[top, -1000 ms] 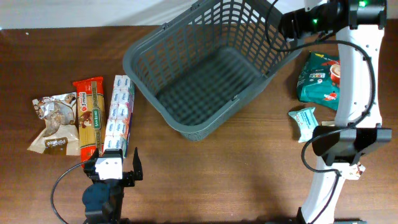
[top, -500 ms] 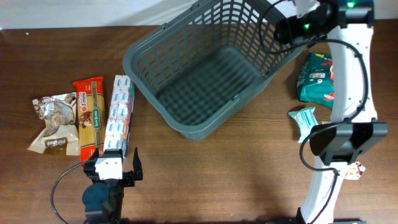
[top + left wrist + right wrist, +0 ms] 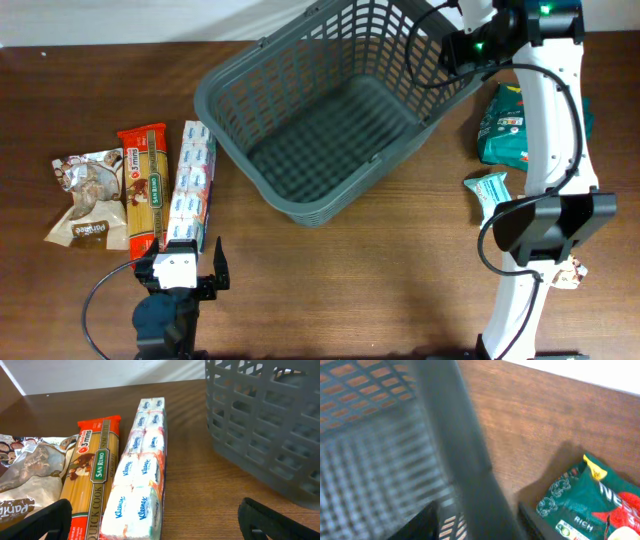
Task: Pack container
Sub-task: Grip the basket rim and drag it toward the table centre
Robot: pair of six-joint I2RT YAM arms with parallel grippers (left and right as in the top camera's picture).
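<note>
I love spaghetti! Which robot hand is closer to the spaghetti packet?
Left. The left gripper sits right by the spaghetti packet's near end, not touching it. The right gripper is far across the table, at the basket's far rim.

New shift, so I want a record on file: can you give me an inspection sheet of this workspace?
Surface: brown wooden table, no spills seen.
Job's things: grey basket, nothing inside; spaghetti pack, tissue pack and brown snack bag to its left; green bag and small teal packet to its right.
Clutter: nothing seen.
Grippers: left pincer open, facing the tissue pack; right pincer straddles the basket's rim, clamped or not unclear.
Cables: black cable loops at the right; second cable trails at front left.
Surroundings: white backdrop beyond the table.
</note>
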